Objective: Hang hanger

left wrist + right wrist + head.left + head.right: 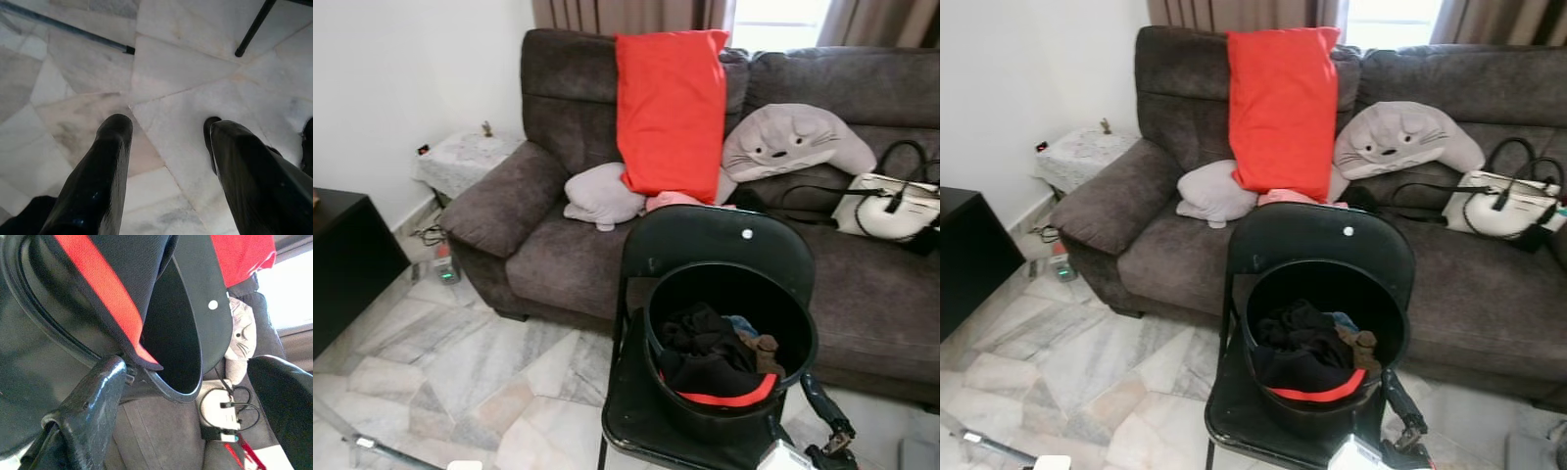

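Hanging low: left tool (166,147), fingers spread over marble floor (186,73).
Right tool (181,396): spread beside bucket (729,338) rim, at 5 o'clock.
Behind: sofa (558,245).

One sofa (558,255) carries three cushions: one red (671,108), one grey (602,196), one cat-faced (793,142). One white handbag (891,208), one black chair (715,245), one black bucket (724,392) of clothes.

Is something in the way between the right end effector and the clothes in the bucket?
Yes, the black bucket's wall. The right end effector sits outside it, below the rim, and the clothes lie inside.
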`<state>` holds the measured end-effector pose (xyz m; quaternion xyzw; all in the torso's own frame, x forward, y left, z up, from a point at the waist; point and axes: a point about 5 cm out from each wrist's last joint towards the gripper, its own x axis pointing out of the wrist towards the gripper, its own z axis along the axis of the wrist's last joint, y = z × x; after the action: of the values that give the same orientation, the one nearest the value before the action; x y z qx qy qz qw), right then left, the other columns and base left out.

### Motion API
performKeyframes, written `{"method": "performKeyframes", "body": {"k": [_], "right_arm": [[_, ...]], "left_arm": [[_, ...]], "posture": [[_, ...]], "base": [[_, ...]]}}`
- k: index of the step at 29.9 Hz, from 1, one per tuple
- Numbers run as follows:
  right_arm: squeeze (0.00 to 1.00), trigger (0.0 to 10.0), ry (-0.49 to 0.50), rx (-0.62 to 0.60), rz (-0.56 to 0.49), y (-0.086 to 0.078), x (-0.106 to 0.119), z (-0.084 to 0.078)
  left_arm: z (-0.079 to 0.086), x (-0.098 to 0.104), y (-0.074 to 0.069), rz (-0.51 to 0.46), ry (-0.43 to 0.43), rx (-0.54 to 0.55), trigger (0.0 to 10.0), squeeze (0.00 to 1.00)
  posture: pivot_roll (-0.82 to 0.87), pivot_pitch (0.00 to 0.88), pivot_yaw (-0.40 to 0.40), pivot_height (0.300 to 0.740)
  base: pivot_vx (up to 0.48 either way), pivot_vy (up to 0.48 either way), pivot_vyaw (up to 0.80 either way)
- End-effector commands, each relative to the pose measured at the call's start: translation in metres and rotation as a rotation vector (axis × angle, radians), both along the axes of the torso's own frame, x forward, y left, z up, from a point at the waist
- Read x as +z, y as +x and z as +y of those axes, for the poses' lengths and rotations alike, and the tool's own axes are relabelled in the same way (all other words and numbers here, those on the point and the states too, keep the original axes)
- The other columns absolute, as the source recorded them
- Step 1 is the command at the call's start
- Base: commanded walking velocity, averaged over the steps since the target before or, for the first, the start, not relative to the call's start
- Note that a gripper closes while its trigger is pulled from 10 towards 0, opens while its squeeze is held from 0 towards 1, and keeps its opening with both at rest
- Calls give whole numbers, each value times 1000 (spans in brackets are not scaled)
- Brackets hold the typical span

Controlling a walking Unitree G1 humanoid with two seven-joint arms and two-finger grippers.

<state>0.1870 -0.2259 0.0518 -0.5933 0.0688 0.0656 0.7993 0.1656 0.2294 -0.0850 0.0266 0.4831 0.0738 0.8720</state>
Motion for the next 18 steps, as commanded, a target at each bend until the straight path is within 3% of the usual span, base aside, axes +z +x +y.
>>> {"method": "performKeyframes", "body": {"k": [1,8,18], "right_arm": [[0,10000,-30,-19,34,-1,-7,-4],[0,10000,-5,-12,37,7,-13,3],[0,10000,8,56,-41,28,-5,17]], "left_arm": [[1,-1,-4,21,1,-2,10000,0],[3,-2,-5,23,-1,7,10000,0],[4,-2,-6,25,3,0,10000,0]], "posture": [[-159,0,69,740],[-145,0,68,740],[-135,0,71,740]], "base": [[0,0,0],[0,0,0],[0,0,0]]}}
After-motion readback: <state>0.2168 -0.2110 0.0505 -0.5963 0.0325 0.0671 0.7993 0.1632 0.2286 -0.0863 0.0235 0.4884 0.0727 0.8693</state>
